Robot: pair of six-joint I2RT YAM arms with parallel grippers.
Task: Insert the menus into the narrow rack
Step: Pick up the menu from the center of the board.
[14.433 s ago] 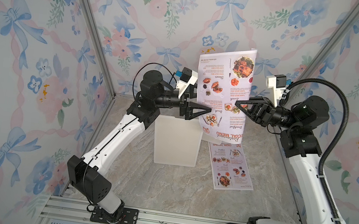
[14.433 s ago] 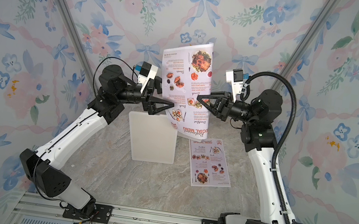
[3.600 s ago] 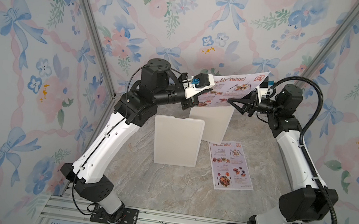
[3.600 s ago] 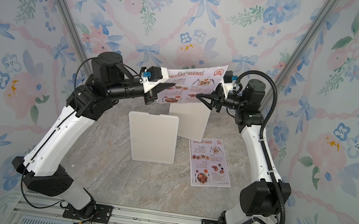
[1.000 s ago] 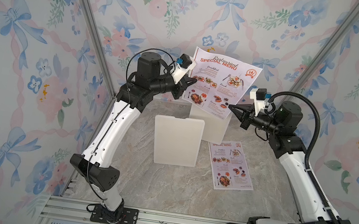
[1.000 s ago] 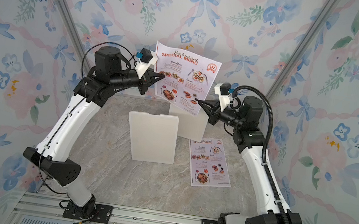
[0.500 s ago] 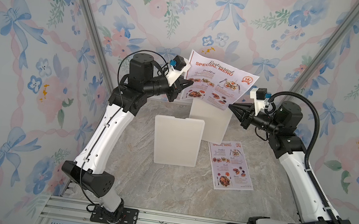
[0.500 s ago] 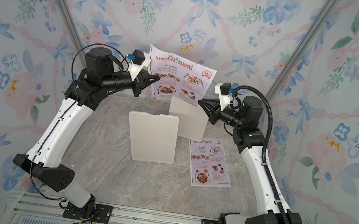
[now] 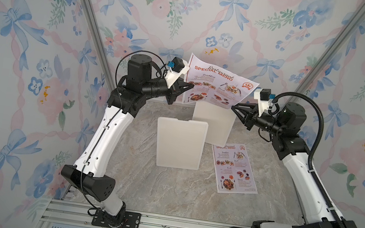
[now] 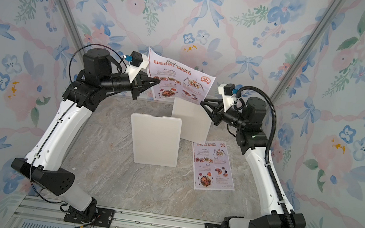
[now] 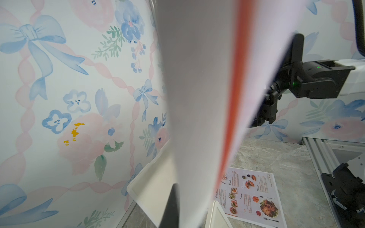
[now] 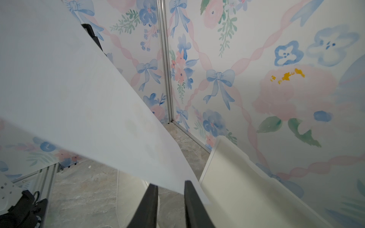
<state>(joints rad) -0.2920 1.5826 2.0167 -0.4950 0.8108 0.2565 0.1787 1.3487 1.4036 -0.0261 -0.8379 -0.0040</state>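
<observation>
Clamping the nearest edge of the raised menu (image 9: pixel 219 85), the left end effector (image 9: pixel 189 87) has its jaws together on the sheet; in the left wrist view one dark finger (image 11: pixel 171 205) lies against the paper. The right end effector (image 9: pixel 234 107) faces it from the opposite side with its fingers (image 12: pixel 151 199) apart, the sheet's lower corner at their tips, not pinched. The menu hangs tilted between the two, printed face toward the arm bases. Beneath it, between the end effectors, stands an upright white rack (image 9: pixel 212 123); whether paper and rack touch I cannot tell. A white upright panel (image 9: pixel 179 143) stands nearer the arm bases. Below the right end effector, the other menu (image 9: pixel 233 167) lies flat, face up, on the marble-patterned table (image 9: pixel 166 189).
</observation>
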